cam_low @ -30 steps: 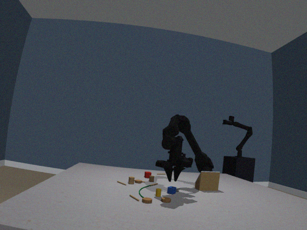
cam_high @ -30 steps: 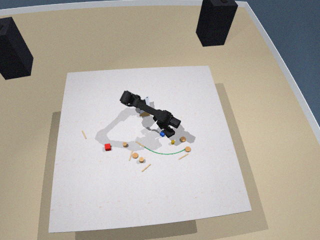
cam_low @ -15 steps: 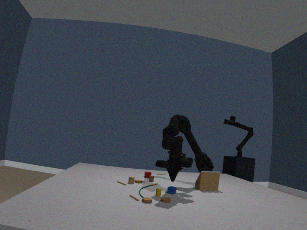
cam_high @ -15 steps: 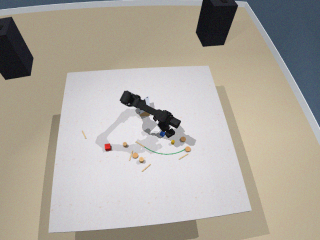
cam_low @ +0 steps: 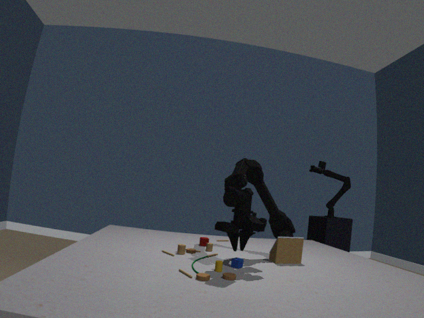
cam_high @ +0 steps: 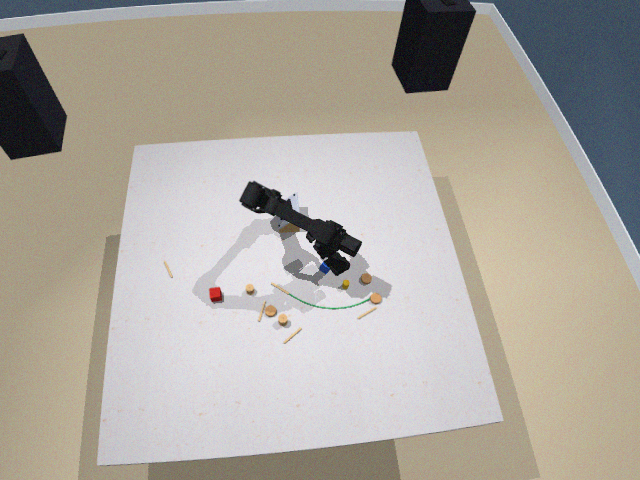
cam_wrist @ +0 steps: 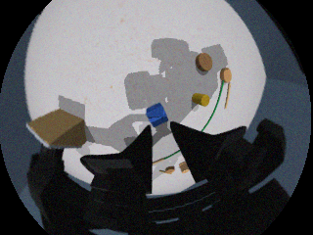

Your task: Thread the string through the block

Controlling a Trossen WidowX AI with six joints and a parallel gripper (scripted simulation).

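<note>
The hand (cam_low: 238, 247) hangs above the table (cam_high: 310, 413), fingers pointing down and drawn in to a narrow gap with nothing between them. Almost straight under it sits a small blue cube (cam_high: 324, 267), with a yellow peg (cam_high: 345, 283) just beyond.

The stick (cam_high: 279, 287) to pick up lies flat on the table a little way off to one side of the hand, at the end of the green string (cam_high: 330, 305). The string curves away past the yellow peg to the round button (cam_high: 375, 298) on the hand's other side.

To do this step well, I judge the hand should move sideways clear of the blue cube before dropping. It should also spread its fingers again, since the present gap looks tight for a clean straddle. The fingers should line up across the stick and close near its middle. A loose stick (cam_high: 262, 311) and a wooden disc (cam_high: 270, 310) lie near that end, so the descent should be straight. Following the string is the sure way to pick the right stick.

The block (cam_low: 287, 250) stands behind the hand, close to the arm's base; its hole cannot be made out.

Farther out lie a red cube (cam_high: 215, 293) and more loose sticks (cam_high: 292, 335). The table is white and faintly speckled. Around it are a tan floor, dark blue walls and two black pillars (cam_high: 431, 43).
</note>
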